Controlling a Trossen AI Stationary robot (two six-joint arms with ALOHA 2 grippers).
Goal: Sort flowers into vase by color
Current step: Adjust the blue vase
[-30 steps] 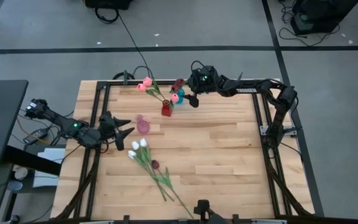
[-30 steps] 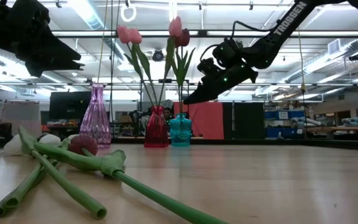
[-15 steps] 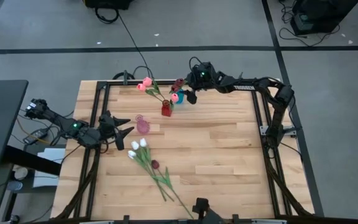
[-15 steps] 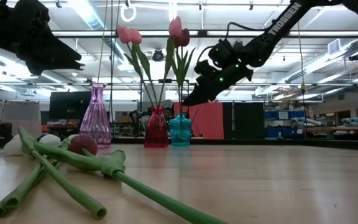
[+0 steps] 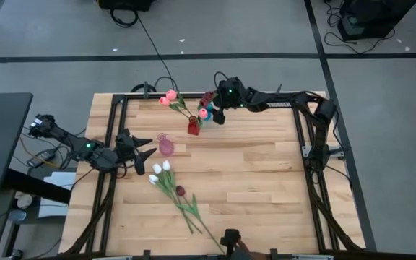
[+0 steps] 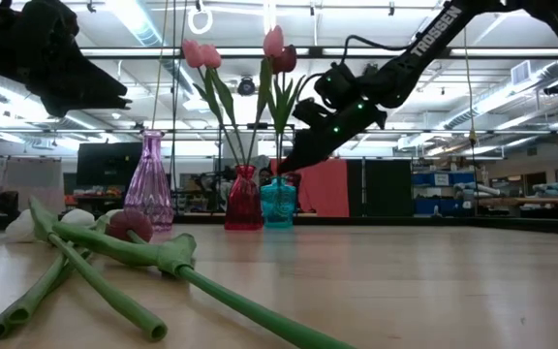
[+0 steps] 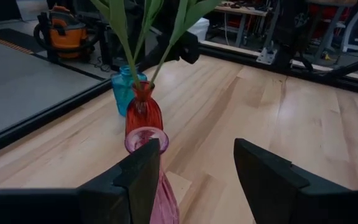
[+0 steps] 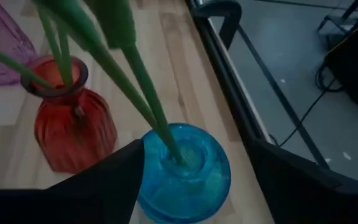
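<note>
The right gripper (image 5: 213,115), fingers spread wide, is hovering over the blue vase (image 5: 209,110) at twelve o'clock, straddling its tulip stems (image 8: 143,87). The left gripper (image 5: 147,155), also gaping and empty, is waiting at nine o'clock beside the pink vase (image 5: 166,146). Loose tulips (image 5: 170,182) are lying at seven o'clock

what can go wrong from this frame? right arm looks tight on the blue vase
1. The right hand, open, hangs over the blue vase with stems between its fingers; closing or swinging sideways could drag the stems and tip it into the red vase beside it.
2. The left hand, open, sits right at the empty pink vase; a forward nudge could topple it.
</note>
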